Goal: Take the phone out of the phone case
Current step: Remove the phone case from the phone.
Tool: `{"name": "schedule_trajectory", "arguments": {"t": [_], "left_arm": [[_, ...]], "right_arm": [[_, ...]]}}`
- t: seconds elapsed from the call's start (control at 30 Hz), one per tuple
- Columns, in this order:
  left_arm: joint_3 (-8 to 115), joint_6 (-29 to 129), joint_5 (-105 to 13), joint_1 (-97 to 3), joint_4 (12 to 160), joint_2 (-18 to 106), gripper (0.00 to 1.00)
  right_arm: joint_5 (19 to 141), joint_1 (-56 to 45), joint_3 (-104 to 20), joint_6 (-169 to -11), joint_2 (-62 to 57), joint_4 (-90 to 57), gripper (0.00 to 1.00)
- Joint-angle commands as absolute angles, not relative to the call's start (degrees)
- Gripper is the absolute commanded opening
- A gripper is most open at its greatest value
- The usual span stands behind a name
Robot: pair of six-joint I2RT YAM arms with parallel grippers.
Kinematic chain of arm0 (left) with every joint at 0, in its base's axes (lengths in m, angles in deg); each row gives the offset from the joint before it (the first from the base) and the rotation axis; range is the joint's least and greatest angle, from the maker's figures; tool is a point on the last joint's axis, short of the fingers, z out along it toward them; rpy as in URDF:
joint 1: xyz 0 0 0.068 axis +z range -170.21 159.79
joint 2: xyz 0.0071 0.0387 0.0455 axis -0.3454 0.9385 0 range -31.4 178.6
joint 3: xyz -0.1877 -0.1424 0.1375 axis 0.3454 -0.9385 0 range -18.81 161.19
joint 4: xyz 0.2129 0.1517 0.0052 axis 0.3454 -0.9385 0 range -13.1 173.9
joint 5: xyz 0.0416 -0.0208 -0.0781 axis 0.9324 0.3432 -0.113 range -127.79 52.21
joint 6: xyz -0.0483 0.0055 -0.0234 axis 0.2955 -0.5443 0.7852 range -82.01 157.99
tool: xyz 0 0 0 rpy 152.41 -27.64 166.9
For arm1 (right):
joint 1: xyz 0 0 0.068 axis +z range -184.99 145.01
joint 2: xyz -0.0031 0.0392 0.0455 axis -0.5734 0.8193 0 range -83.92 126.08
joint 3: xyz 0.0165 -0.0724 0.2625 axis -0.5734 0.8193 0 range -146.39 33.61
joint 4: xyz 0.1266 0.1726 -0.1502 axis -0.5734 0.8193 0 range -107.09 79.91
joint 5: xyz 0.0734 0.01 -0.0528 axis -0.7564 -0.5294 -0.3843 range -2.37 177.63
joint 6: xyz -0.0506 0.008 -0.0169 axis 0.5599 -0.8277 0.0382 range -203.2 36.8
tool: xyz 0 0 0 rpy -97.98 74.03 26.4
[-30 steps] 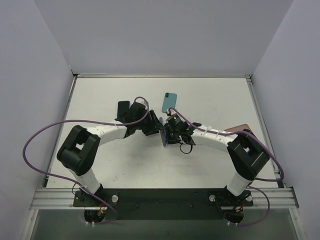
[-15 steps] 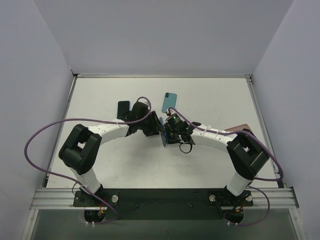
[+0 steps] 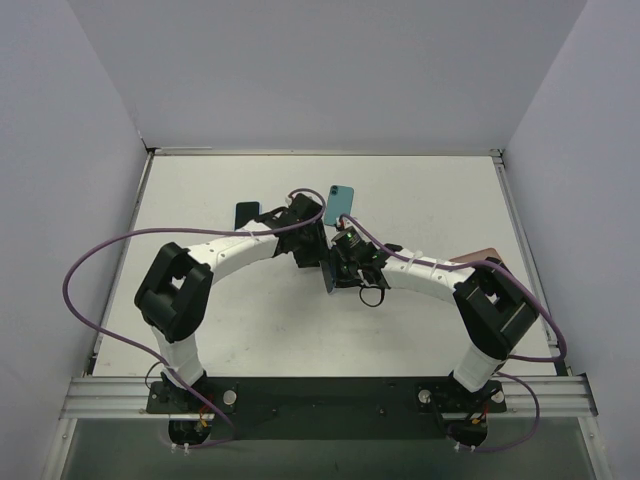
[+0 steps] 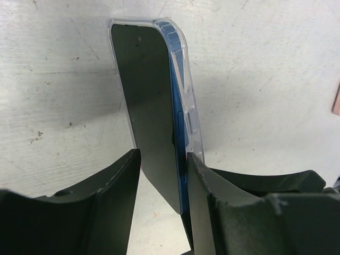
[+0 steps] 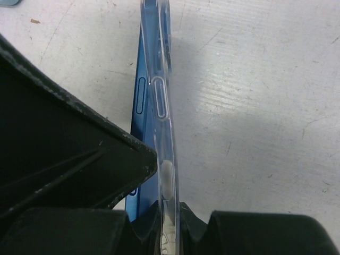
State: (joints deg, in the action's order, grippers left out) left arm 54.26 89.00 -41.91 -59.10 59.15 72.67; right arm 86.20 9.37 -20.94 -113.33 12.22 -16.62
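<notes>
**Right pincer closed on the phone case, left pincer still closing around the phone, held on edge mid-worktop**

The white worktop (image 3: 430,200) carries everything. The left arm (image 3: 215,262) and the right arm (image 3: 430,272) bend inward and meet near its middle.

The left pincer (image 4: 161,164) is still closing around the phone (image 4: 146,101). One finger is on the dark screen's side. The other sits on the back side, where I cannot tell whether it touches the blue body or the clear shell.

The right pincer (image 5: 167,218) is closed on the thin edge of the phone case (image 5: 159,79), with the blue phone body just beside it.

The phone stands on edge between the two pincers, above the worktop. Its upper corner sits inside the transparent phone case, which wraps round the top and runs down the blue side.

Farther back a teal phone (image 3: 339,205) lies flat, near the left pincer. A dark flat item (image 3: 246,213) lies to its left. A pinkish flat item (image 3: 480,253) shows beside the right arm.
</notes>
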Motion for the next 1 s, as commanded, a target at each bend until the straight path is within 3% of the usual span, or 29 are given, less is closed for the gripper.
{"name": "schedule_trajectory", "arguments": {"t": [0.0,0.17,0.97], "left_arm": [[58.52,91.08,-31.47,-61.51,50.35,76.09,0.49],[59.5,92.04,-27.95,-61.78,46.73,75.65,0.42],[58.71,90.29,-21.45,-61.95,43.48,77.58,0.35]], "right_arm": [[84.55,11.15,-22.03,-112.47,11.0,-13.4,0.0],[84.55,11.15,-21.94,-113.0,10.21,-13.83,0.0],[84.2,11.33,-21.33,-114.05,9.77,-14.54,0.0]]}}
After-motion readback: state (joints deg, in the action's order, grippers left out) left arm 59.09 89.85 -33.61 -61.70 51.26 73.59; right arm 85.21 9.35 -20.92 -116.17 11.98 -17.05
